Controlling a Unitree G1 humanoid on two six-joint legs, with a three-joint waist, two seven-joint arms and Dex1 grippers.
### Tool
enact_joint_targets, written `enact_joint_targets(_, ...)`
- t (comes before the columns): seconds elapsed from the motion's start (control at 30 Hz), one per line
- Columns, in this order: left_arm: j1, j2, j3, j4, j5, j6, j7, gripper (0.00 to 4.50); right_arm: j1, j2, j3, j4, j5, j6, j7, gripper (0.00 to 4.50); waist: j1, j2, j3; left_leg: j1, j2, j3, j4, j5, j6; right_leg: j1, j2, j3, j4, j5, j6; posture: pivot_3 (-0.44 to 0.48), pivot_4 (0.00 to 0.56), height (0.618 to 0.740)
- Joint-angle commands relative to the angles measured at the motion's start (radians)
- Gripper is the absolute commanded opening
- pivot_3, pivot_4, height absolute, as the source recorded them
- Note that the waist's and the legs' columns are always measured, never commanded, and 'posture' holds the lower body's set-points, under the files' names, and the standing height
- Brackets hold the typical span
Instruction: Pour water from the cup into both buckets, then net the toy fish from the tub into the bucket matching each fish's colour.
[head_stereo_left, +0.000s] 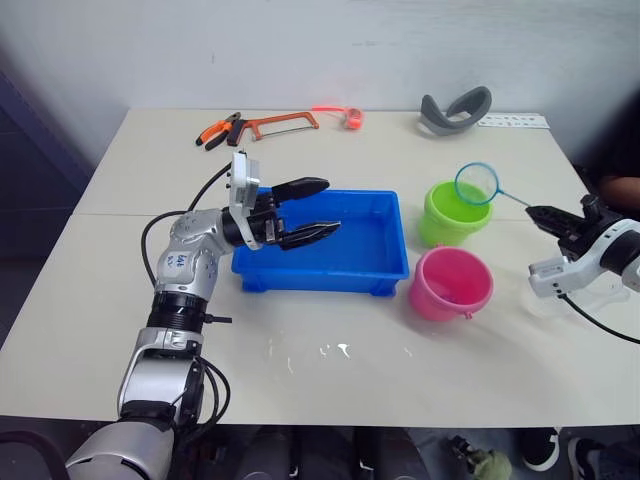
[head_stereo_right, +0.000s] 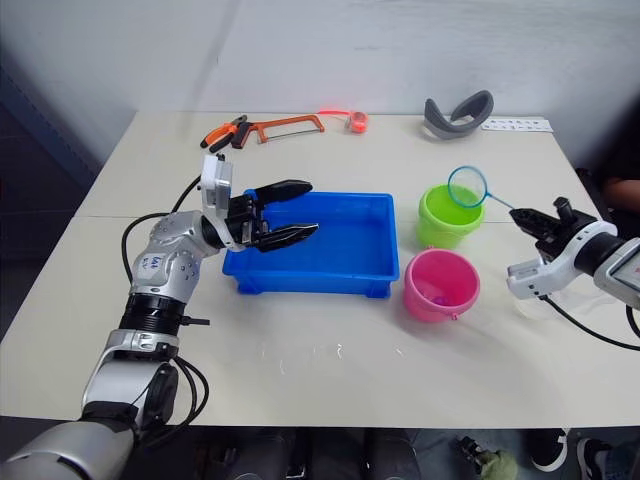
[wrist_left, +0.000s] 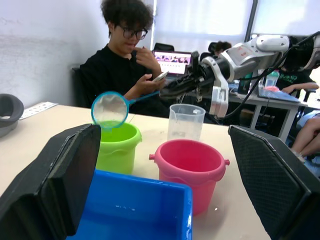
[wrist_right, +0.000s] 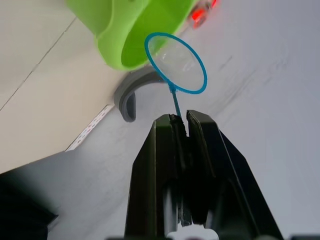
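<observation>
My left gripper (head_stereo_left: 328, 207) hangs open over the left part of the blue tub (head_stereo_left: 398, 262), with nothing between its fingers. My right gripper (head_stereo_left: 535, 213) is shut on the thin handle of the net (head_stereo_left: 477, 183). The net's light blue hoop is held just above the far rim of the lime green bucket (head_stereo_left: 448, 218). In front of that bucket stands the pink bucket (head_stereo_left: 450, 285), both of them right of the tub. The clear cup (wrist_left: 185, 121) stands upright right of the buckets, under my right arm. The toy fish are hidden.
An orange hacksaw (head_stereo_left: 282, 123), pliers (head_stereo_left: 218, 131), a red ring (head_stereo_left: 350, 117), a grey curved strap (head_stereo_left: 455, 108) and a white strip (head_stereo_left: 512, 121) lie along the table's far edge. Small water spills (head_stereo_left: 330, 350) lie before the tub. A seated person (wrist_left: 125, 60) faces the table's right side.
</observation>
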Motion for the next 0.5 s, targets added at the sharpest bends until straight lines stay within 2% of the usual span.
enact_joint_targets(0.03, -0.024, 0.007, 0.024, 0.005, -0.013, -0.024, -0.004, 4.44, -0.04, -0.022, -0.024, 0.019, 0.041, -0.023, -0.006, 0.0, 0.0, 0.0, 0.0, 0.0, 0.0, 0.0, 0.0, 0.0, 0.0, 0.0, 0.0, 0.0, 0.0, 0.0, 0.0, 0.0, 0.15, 0.74)
enact_joint_targets(0.07, -0.024, 0.009, 0.029, 0.009, -0.012, -0.027, -0.002, 4.44, -0.044, -0.018, -0.031, 0.026, 0.064, -0.026, 0.001, 0.0, 0.0, 0.0, 0.0, 0.0, 0.0, 0.0, 0.0, 0.0, 0.0, 0.0, 0.0, 0.0, 0.0, 0.0, 0.0, 0.0, 0.15, 0.74)
enact_joint_targets(0.13, -0.019, 0.023, 0.039, 0.012, -0.011, -0.031, -0.001, 4.44, -0.035, 0.016, -0.081, 0.037, 0.219, -0.003, 0.081, 0.0, 0.0, 0.0, 0.0, 0.0, 0.0, 0.0, 0.0, 0.0, 0.0, 0.0, 0.0, 0.0, 0.0, 0.0, 0.0, 0.0, 0.15, 0.74)
enact_joint_targets(0.33, 0.038, 0.119, 0.086, -0.028, -0.036, -0.003, -0.029, 4.44, 0.076, 0.114, -0.208, -0.123, 0.815, 0.077, 0.418, 0.0, -0.007, 0.0, 0.0, 0.0, 0.001, 0.0, 0.0, 0.0, 0.0, 0.0, 0.001, -0.005, 0.0, 0.0, 0.0, 0.0, 0.15, 0.74)
enact_joint_targets(0.43, 0.097, 0.202, 0.14, -0.042, -0.045, 0.011, -0.028, 4.44, 0.097, 0.212, -0.225, -0.376, 1.189, 0.358, 0.578, 0.0, -0.018, 0.0, 0.0, 0.001, 0.002, -0.001, 0.0, 0.0, 0.0, 0.001, 0.001, -0.005, 0.0, 0.0, 0.0, 0.0, 0.15, 0.74)
enact_joint_targets(0.5, 0.138, 0.249, 0.171, -0.053, -0.045, 0.017, -0.013, 4.44, 0.074, 0.253, -0.197, -0.494, 1.298, 0.517, 0.645, 0.0, -0.022, 0.0, 0.0, 0.001, 0.002, -0.001, 0.0, 0.0, 0.0, 0.001, 0.001, -0.005, 0.001, 0.0, 0.0, 0.0, 0.15, 0.74)
